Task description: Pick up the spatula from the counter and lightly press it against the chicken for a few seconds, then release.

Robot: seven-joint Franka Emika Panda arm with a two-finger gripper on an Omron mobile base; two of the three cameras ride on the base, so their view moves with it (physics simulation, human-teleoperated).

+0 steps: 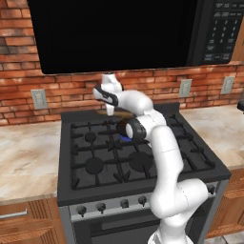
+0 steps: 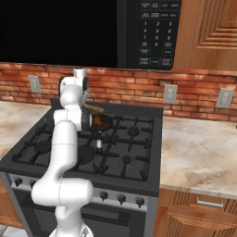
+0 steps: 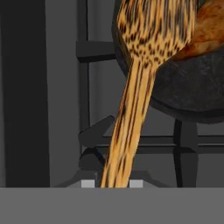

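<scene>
Here, the black stove stands against a brick wall. Toward its back sits a dark pan with the brown chicken in it. The wooden spatula reaches over the pan rim, with its blade right at the chicken. The gripper has its fingers clamped on the spatula handle.
</scene>
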